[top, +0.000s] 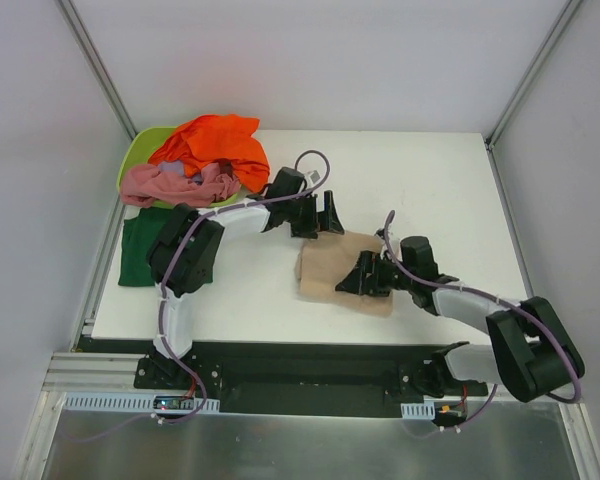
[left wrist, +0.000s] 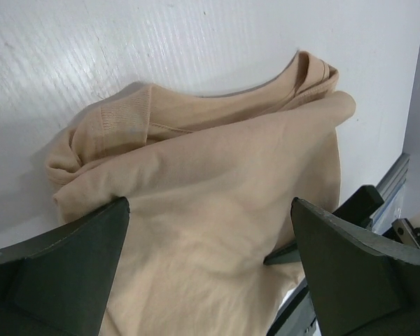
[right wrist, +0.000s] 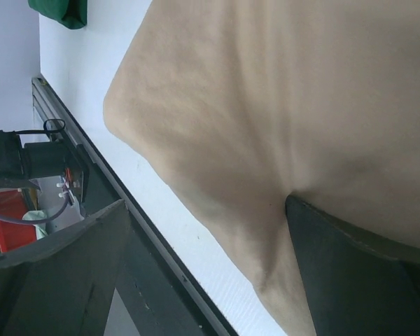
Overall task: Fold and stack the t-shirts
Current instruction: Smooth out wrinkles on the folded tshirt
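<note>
step: fold beige shirt [top: 325, 265] on desk [top: 430, 190] | left fingers [left wrist: 70, 273] spread above it | right fingers [right wrist: 357, 273] spread, one touching cloth | tip: pinch matching corners, fold flat

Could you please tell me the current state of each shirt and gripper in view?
beige t-shirt: partly folded, lying flat.
dark green t-shirt: folded flat.
orange t-shirt: crumpled, on the tub.
pink t-shirt: crumpled, on the tub.
left gripper: open, empty.
right gripper: open, touching beige t-shirt.
</note>
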`<state>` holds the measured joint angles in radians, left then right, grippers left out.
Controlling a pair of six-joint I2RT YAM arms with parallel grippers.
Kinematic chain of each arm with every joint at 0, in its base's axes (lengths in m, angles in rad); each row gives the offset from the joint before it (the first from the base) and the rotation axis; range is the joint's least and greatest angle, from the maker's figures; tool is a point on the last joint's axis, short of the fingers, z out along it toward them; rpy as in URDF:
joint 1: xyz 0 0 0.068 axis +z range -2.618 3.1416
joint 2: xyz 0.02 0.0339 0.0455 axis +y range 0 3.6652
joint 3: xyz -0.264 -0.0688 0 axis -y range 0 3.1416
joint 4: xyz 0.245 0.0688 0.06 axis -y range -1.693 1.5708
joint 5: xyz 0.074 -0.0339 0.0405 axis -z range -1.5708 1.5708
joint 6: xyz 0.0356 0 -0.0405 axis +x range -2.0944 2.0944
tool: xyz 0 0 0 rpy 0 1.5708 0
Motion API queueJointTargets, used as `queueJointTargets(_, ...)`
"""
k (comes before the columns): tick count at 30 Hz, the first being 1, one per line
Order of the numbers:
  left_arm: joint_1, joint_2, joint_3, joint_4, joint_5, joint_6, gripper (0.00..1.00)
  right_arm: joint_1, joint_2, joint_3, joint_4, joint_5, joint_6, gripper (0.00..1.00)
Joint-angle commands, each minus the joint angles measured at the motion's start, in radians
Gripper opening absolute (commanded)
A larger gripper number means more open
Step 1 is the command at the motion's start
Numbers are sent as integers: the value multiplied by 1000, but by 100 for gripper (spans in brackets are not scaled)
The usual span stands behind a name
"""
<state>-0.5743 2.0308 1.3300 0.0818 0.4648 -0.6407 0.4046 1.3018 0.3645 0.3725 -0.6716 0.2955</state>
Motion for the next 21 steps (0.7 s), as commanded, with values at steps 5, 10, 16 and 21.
queueJointTargets(5, -9, -248, -25, -106, -78, 171, 99, 5, -226, 109, -365, 164, 1, 96)
queueJointTargets(10, -93, -386, -161, -109, 47, 185, 99, -15, -282, 139, -368, 251, 71, 96)
queueJointTargets(16, -168, -394, -467, 241, 309, -47, 99, -95, -250, 35, -347, 224, 139, 96)
queueJointTargets(21, -168, -356, -621, 271, 311, -48, 99, -138, -228, -44, -320, 188, 136, 96)
